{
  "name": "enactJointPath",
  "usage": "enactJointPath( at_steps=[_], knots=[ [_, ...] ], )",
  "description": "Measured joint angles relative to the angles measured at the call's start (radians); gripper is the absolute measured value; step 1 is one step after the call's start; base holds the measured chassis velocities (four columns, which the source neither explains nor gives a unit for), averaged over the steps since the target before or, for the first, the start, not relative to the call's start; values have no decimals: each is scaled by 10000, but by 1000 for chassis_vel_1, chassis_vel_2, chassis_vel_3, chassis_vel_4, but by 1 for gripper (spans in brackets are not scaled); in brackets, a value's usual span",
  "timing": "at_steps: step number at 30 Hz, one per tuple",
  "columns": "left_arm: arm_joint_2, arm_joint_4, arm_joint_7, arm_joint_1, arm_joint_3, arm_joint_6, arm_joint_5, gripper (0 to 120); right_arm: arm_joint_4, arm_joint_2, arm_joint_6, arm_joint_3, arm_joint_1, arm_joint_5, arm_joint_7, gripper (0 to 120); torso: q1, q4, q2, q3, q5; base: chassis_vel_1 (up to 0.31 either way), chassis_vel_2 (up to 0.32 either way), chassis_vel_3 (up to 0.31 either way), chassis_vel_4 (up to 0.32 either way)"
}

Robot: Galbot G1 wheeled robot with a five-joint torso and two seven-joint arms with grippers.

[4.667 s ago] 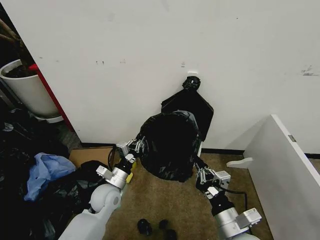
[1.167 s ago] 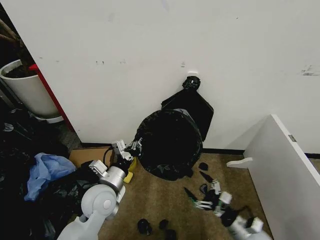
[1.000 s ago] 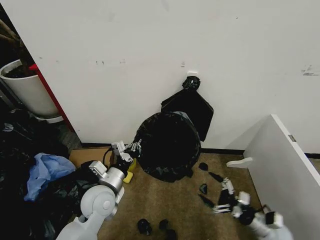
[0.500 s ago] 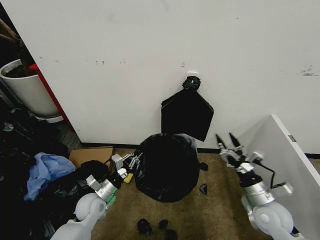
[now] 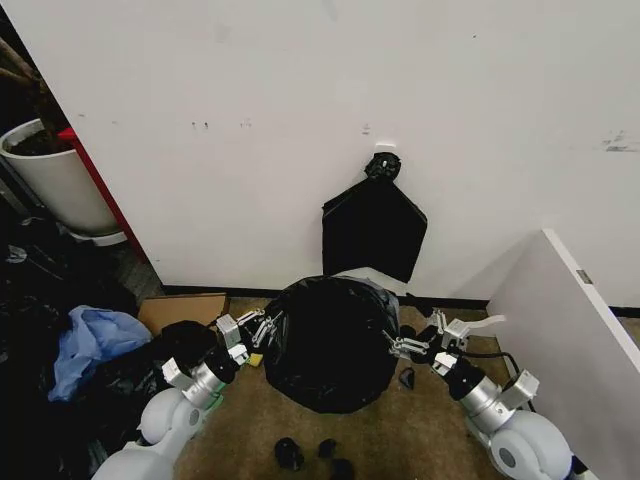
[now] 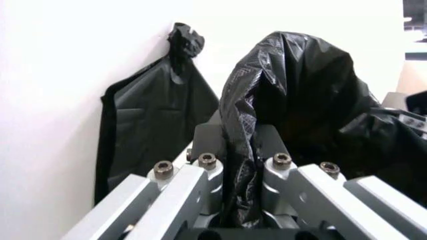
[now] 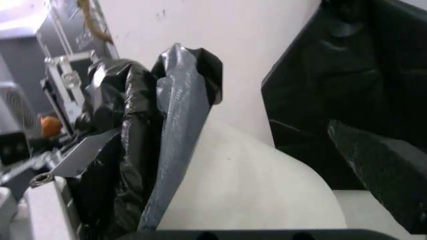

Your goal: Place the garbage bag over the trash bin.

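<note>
The glossy black garbage bag (image 5: 325, 340) lies draped over the trash bin, whose white wall (image 5: 372, 279) peeks out at the back. My left gripper (image 5: 262, 325) is at the bag's left edge, shut on a bunched fold of film (image 6: 240, 170). At the bag's right edge my right gripper (image 5: 408, 340) stands open. Its wrist view shows wrinkled film (image 7: 133, 155) and the bin's white wall (image 7: 253, 190) between a silver finger (image 7: 67, 157) and a dark fingertip (image 7: 383, 170).
A flat black bag with a knotted top (image 5: 375, 225) hangs on the wall behind. Left are a white planter (image 5: 55, 180), a black heap with blue cloth (image 5: 90, 345) and cardboard (image 5: 185, 308). A white panel (image 5: 570, 330) stands right. Small black objects (image 5: 310, 455) lie on the carpet.
The right gripper let go of the bag, swung out to the right and up, then came back to the bag's right edge. The bag-covered bin moved lower and nearer, with the left gripper still on it.
</note>
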Motion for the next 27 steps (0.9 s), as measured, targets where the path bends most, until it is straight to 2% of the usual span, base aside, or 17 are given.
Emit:
enactJointPath(
  at_steps=[6,10,12,14,20,22,27],
  knots=[
    [13,39,10,-32,-31,6,86,4,-4,32,298,153,-35,769,-437,100,0,-1,0,0,1,0,0,0,0],
    [-4,188,-298,-130,0,17,249,4,-124,6,714,457,-102,1048,-1715,100,1,3,0,1,0,0,0,0,0],
    [-28,194,-363,-183,30,17,303,4,-150,7,817,489,-102,1132,-2194,100,0,-3,0,-1,1,0,0,0,0],
    [-34,196,-371,-184,46,22,328,4,-161,14,831,495,-88,1181,-2269,100,0,-1,0,0,1,0,0,0,0],
    [-37,64,-359,-171,65,49,334,4,-265,17,646,510,25,957,-1675,100,0,-1,0,0,2,0,0,0,0],
    [-24,-46,-237,-106,45,66,326,4,-349,-34,429,529,95,781,-943,100,0,-1,0,0,2,0,0,0,0],
    [-39,-96,-61,-52,8,79,320,4,-524,-67,306,606,196,760,-758,100,0,0,0,0,1,0,0,0,0]
  ],
)
